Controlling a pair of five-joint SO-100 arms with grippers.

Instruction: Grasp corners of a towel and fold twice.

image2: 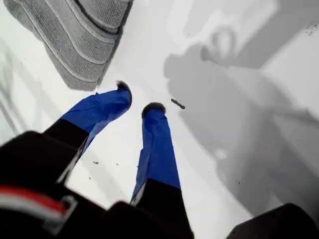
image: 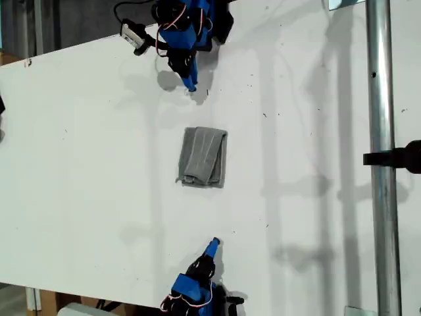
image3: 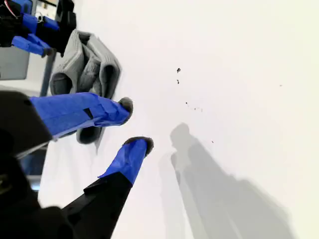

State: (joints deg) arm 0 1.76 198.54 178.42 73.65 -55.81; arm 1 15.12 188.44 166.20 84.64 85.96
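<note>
Both my first pincer point(image2: 137, 99) and my second pincer point(image3: 135, 123) are hanging parted, empty, while the soft, limp, folded towel point(image: 204, 157) is lying between them, best pinched at a corner.

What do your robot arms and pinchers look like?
My two arms are blue with black parts and thin red and white cables. My first gripper has two long fingers wrapped in blue tape, with dark fuzzy-looking tips and black bases. My second gripper looks much the same: blue-taped fingers, dark tips, black body behind them.
</note>
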